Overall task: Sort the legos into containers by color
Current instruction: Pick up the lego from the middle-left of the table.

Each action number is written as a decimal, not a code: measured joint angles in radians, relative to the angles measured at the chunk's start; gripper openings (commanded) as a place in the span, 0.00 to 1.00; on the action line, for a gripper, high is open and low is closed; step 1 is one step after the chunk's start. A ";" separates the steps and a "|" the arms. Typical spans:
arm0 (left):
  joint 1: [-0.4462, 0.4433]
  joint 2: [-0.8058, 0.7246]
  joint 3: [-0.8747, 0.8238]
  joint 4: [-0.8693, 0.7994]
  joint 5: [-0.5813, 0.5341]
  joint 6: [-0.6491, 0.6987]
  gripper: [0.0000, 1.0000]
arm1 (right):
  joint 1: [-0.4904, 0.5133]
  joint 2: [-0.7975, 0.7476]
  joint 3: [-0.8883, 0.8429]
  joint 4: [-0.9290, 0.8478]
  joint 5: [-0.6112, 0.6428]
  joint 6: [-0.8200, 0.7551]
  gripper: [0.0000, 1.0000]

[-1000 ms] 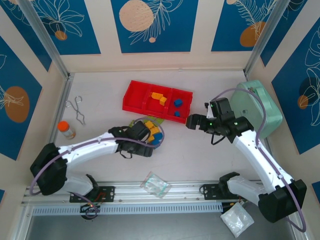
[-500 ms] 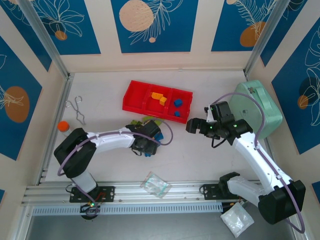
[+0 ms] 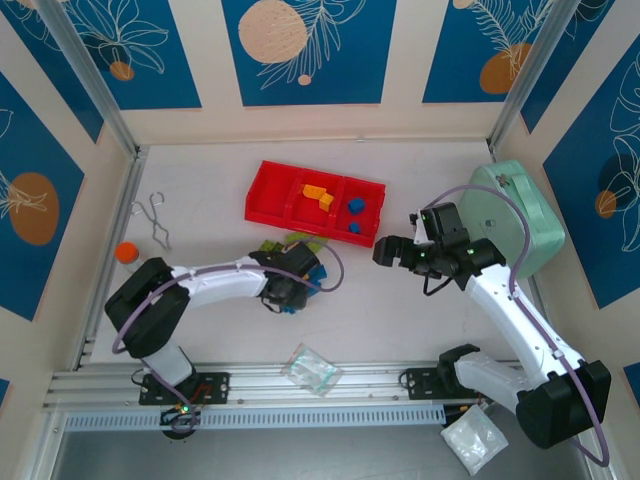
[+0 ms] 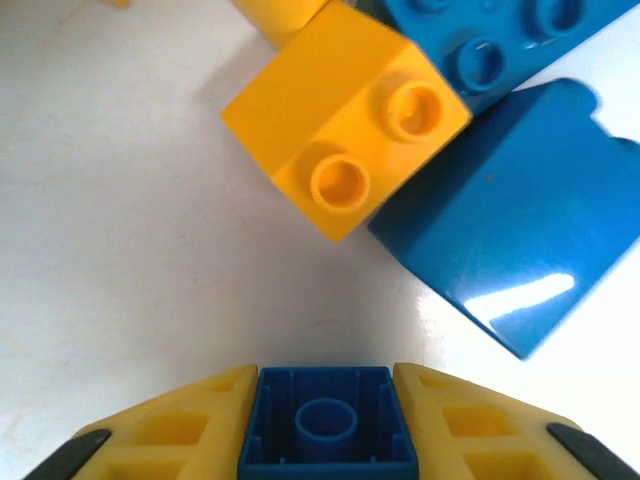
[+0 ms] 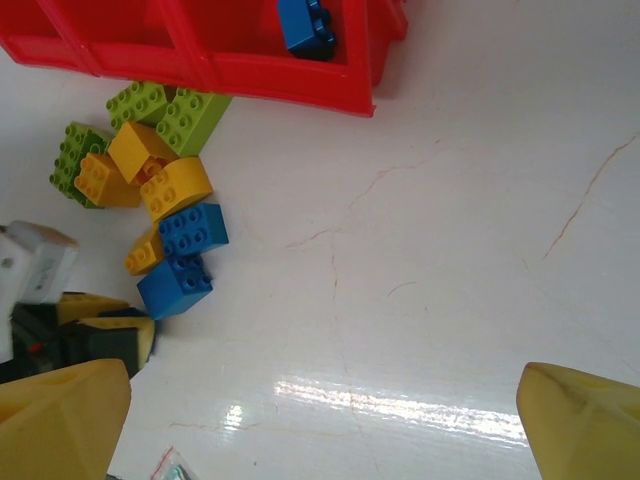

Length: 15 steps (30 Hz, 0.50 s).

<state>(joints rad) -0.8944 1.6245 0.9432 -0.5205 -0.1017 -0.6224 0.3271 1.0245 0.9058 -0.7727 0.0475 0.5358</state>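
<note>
White, faintly cracked table (image 3: 400, 320); on it a red tray (image 3: 262, 192) at back, loose legos (image 5: 165, 190) just beside its near wall, mint-green case (image 3: 520, 215) right; wire tongs (image 3: 152, 220), orange-capped bottle (image 3: 132, 260) left; clear bag (image 3: 312, 368) front.

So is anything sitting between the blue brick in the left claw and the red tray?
Yes. Loose bricks lie between the blue brick in the left claw and the red tray: a yellow brick and another blue brick just ahead, green bricks by the tray's near wall.
</note>
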 measured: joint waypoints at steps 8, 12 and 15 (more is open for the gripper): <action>0.012 -0.124 0.175 -0.111 -0.027 0.059 0.28 | -0.008 -0.030 0.028 -0.026 0.032 -0.004 0.99; 0.048 -0.057 0.428 -0.139 -0.034 0.146 0.28 | -0.021 -0.080 0.045 -0.025 0.048 -0.004 0.99; 0.084 0.074 0.648 -0.156 -0.039 0.212 0.25 | -0.034 -0.113 0.045 -0.031 0.053 -0.004 0.99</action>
<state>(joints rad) -0.8104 1.6985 1.5913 -0.6769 -0.1402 -0.4099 0.2932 0.9119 0.9512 -0.8032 0.1005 0.5320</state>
